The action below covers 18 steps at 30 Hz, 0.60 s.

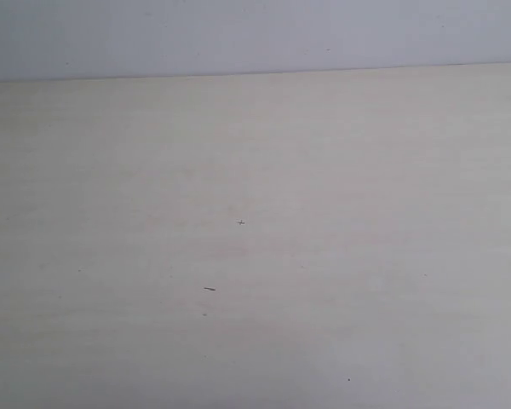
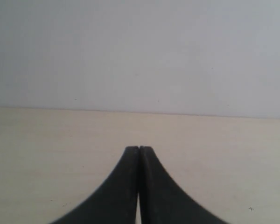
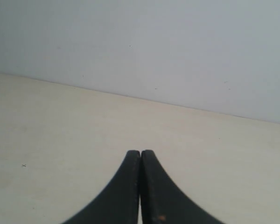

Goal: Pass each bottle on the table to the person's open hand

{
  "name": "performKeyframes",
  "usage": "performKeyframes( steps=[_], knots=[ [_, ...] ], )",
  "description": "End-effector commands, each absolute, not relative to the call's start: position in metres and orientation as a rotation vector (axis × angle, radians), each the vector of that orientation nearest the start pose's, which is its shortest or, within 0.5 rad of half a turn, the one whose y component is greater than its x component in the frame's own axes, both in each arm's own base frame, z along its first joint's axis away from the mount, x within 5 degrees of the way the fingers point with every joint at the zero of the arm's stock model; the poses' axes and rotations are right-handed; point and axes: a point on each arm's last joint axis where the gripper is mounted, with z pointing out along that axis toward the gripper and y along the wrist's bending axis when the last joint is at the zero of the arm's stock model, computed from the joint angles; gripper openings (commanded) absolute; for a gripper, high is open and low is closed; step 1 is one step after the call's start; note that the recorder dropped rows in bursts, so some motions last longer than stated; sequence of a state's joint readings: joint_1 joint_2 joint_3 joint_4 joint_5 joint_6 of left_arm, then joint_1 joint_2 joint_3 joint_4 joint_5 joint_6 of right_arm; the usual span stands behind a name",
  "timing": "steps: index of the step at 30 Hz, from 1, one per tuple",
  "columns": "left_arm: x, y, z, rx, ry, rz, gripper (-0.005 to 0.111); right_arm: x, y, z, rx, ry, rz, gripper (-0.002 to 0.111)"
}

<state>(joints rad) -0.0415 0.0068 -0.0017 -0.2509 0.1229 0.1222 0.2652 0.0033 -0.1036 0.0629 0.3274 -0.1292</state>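
Observation:
The table (image 1: 255,256) is a pale beige top that fills the exterior view, with only a few tiny dark specks on it. No bottle shows in any view, and the person's hand is out of view. Neither arm shows in the exterior view. My left gripper (image 2: 139,148) is shut, its two black fingers pressed together over the bare table (image 2: 46,154). My right gripper (image 3: 140,152) is likewise shut on nothing, above the table (image 3: 60,130).
A plain grey-white wall (image 1: 255,34) rises behind the table's far edge (image 1: 255,74). A small dark cross mark (image 1: 240,222) and a short dark dash (image 1: 209,289) lie on the tabletop.

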Motion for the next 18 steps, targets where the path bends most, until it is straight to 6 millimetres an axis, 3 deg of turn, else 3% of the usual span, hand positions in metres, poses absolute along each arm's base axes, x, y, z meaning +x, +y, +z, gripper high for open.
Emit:
performKeyframes(
  steps=[1, 7, 18],
  knots=[
    [0.0563, -0.0046, 0.2041, -0.067, 1.584, -0.169, 0.002, 0.0478, 0.0148, 0.2182, -0.293, 1.678, 0.165, 0.0],
    [0.0563, -0.0039, 0.204, -0.162, 1.582, -0.249, 0.002, 0.0478, 0.0149, 0.2182, -0.291, 1.678, 0.167, 0.0],
    [0.0564, -0.0014, 0.2018, -0.153, 1.605, -0.194, 0.002, 0.0478, 0.0149, 0.2182, -0.291, 1.678, 0.167, 0.0]
  ],
)
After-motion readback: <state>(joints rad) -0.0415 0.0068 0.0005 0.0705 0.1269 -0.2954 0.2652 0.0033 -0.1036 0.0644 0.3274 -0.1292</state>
